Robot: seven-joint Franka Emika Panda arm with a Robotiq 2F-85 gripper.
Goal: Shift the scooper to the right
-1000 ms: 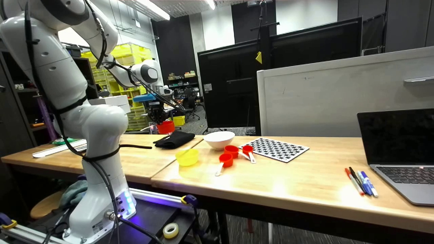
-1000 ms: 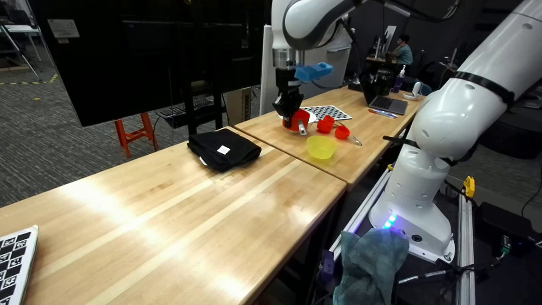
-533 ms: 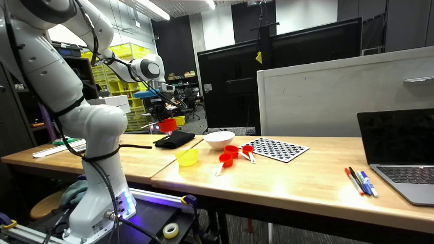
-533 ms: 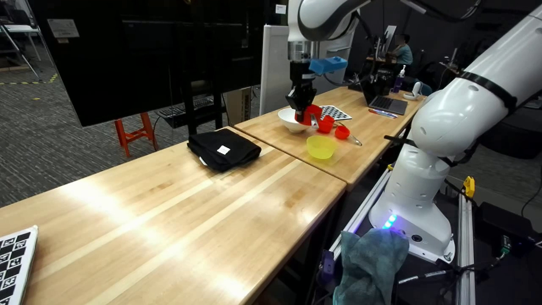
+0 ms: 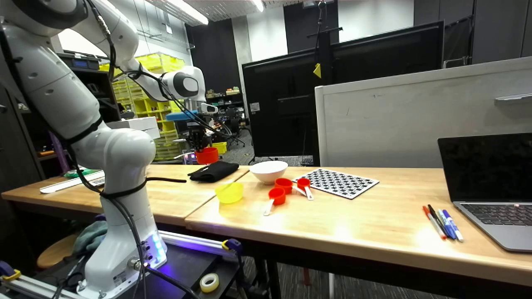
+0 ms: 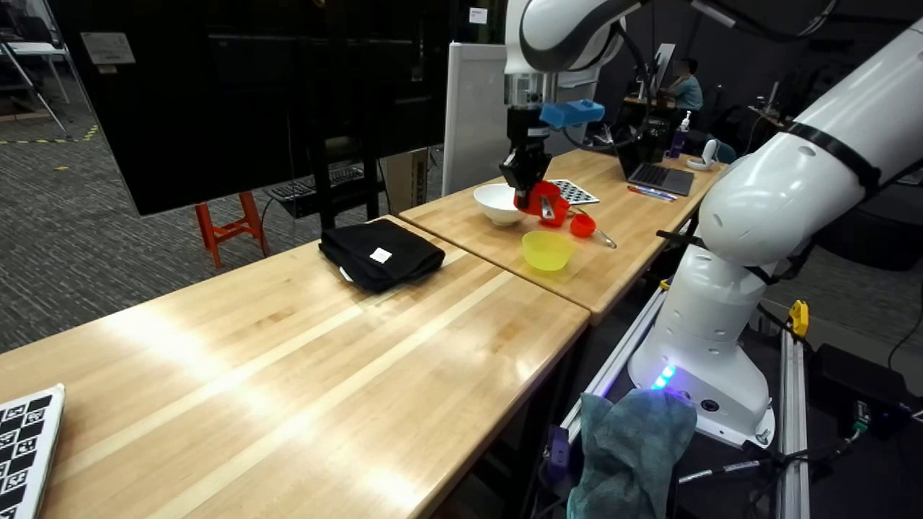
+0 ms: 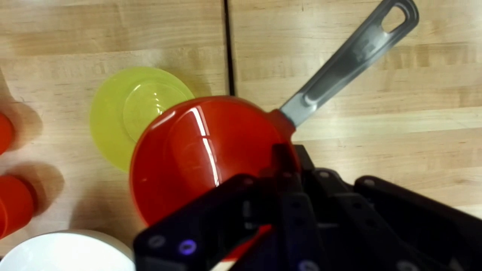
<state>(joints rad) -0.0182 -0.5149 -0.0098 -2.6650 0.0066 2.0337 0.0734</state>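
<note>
Above the table [image 7: 376, 154], red scooper [image 7: 229, 146], hand [image 7: 295, 156] gripping rim

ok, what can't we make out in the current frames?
Held red scoop: in the wrist view, part of its bowl is hidden by the gripper.
Yellow bowl: in the wrist view, partly covered by that scoop.
White bowl: in the wrist view, cut by the bottom edge.
Two loose red scoops: same view, cut by the left edge.
White tag on the black cloth: in an exterior view, any print too small.
</note>
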